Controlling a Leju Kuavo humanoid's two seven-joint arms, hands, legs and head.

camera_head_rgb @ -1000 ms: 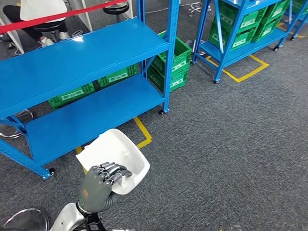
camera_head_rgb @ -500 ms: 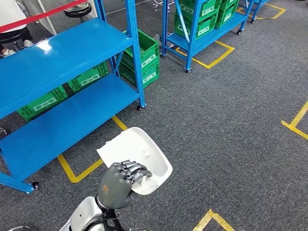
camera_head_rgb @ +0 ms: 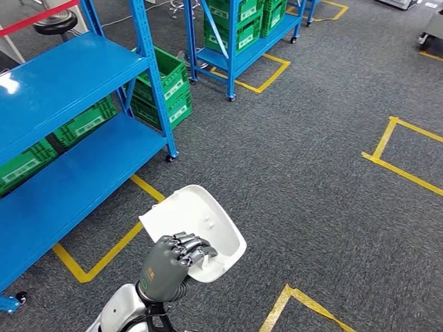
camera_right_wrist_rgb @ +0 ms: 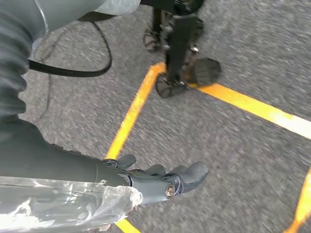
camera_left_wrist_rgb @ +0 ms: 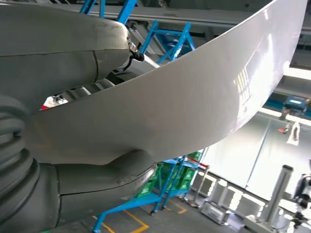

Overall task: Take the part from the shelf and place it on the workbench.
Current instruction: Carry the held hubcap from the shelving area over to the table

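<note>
The blue shelf [camera_head_rgb: 68, 131] fills the far left of my head view, its two bare blue levels slanting away, with green crates [camera_head_rgb: 162, 86] tucked behind its corner post and a yellow floor line [camera_head_rgb: 104, 256] running out from under its lower level across the grey carpet [camera_head_rgb: 313, 180]. Just right of the shelf's near corner and closer to me, my left hand [camera_head_rgb: 169, 263] grips the white part [camera_head_rgb: 201, 221] — a shallow, curved white shell held above the carpet, apart from the shelf, with my dark fingers [camera_head_rgb: 190, 243] curled over its near rim. My left wrist view shows the same hold close up: the part's smooth pale underside [camera_left_wrist_rgb: 190, 102] sweeps across, with my thick grey thumb [camera_left_wrist_rgb: 106, 187] pressed against it from below. Further right of the shelf stands a second blue rack [camera_head_rgb: 246, 41] loaded with more green crates, and beyond it more yellow lines mark out squares on the carpet. My right hand [camera_right_wrist_rgb: 146, 182] hangs over the carpet and a yellow line, holding nothing — its fingers [camera_right_wrist_rgb: 190, 172] lie straight and close together.
</note>
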